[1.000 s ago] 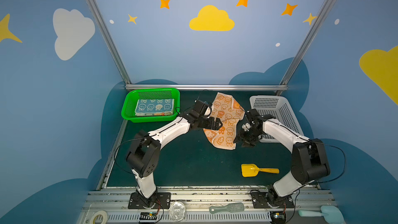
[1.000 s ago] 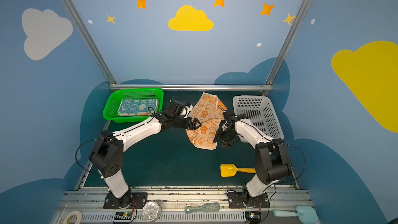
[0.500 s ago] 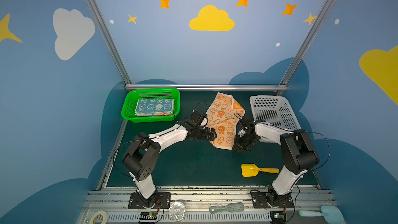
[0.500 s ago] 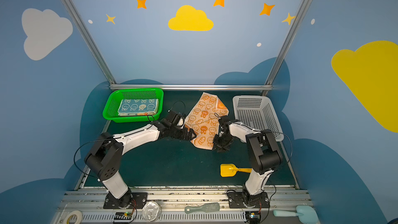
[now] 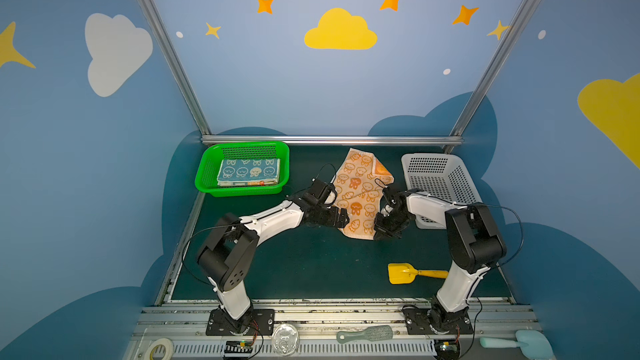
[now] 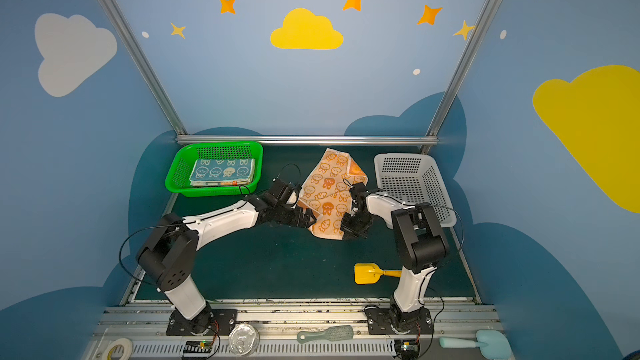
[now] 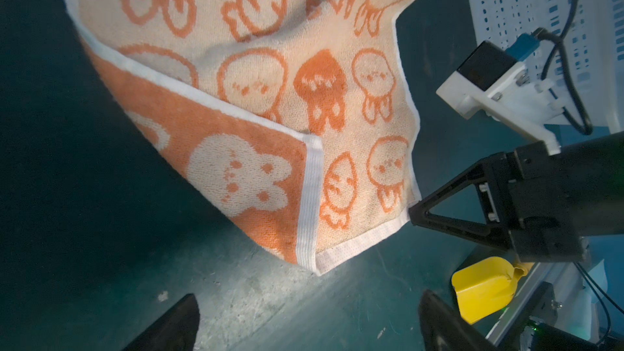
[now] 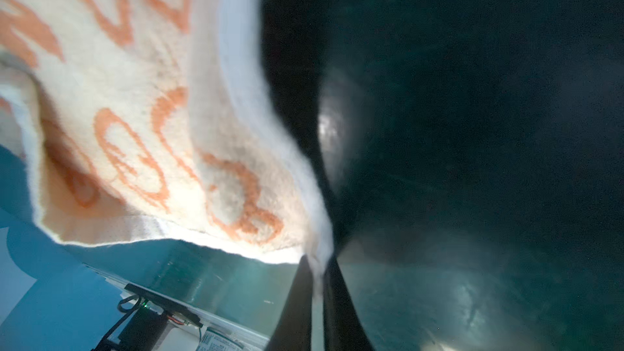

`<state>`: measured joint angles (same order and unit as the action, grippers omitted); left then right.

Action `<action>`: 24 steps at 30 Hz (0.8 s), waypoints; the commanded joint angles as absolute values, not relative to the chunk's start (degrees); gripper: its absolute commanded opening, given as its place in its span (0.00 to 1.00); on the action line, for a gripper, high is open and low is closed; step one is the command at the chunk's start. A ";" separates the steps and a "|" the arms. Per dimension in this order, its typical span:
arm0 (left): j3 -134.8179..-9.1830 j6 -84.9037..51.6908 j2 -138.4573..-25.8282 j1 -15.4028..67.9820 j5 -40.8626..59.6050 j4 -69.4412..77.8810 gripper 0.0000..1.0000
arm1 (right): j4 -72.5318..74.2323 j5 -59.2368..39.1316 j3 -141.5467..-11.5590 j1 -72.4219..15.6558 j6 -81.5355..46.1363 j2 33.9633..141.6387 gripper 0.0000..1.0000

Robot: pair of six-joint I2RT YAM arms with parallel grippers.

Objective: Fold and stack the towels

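The cream-and-orange rabbit-print towel (image 7: pixel 270 96) is rough looped terry cloth with a smooth woven hem. Green mesh basket (image 5: pixel 207 174): glossy plastic. Dark green tabletop (image 5: pixel 311 264): matt, scuffed.

The dark green tabletop (image 5: pixel 294 264) carries a green basket (image 5: pixel 207 172) in its back left corner, a grey basket (image 5: pixel 437 175) at its back right, an orange towel (image 5: pixel 356 189) between them, and a yellow scoop (image 5: pixel 401 273) near its front right corner.
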<state>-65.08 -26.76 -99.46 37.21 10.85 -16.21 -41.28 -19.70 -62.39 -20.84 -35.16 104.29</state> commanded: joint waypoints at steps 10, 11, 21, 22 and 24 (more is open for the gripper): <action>-77.84 -18.68 -106.28 39.59 4.42 -27.96 1.00 | -44.90 -12.72 -66.35 -17.89 -30.94 102.27 0.00; -80.53 -17.86 -108.27 39.91 4.23 -29.90 1.00 | -45.00 -12.98 -66.16 -17.52 -30.69 101.98 0.00; -100.54 -12.55 -125.55 44.02 -0.37 -39.72 1.00 | -44.21 -14.41 -64.21 -15.78 -29.98 100.49 0.00; -101.16 -12.49 -126.37 44.24 -0.81 -39.48 1.00 | -44.13 -14.50 -64.03 -15.67 -29.93 100.31 0.00; -102.98 -12.01 -128.42 44.67 -2.40 -39.81 0.99 | -44.08 -14.58 -63.66 -15.39 -29.72 99.81 0.00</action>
<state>-100.42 -13.93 -126.80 44.47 0.34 -36.56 -43.11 -14.33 -64.58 -15.84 -30.70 102.06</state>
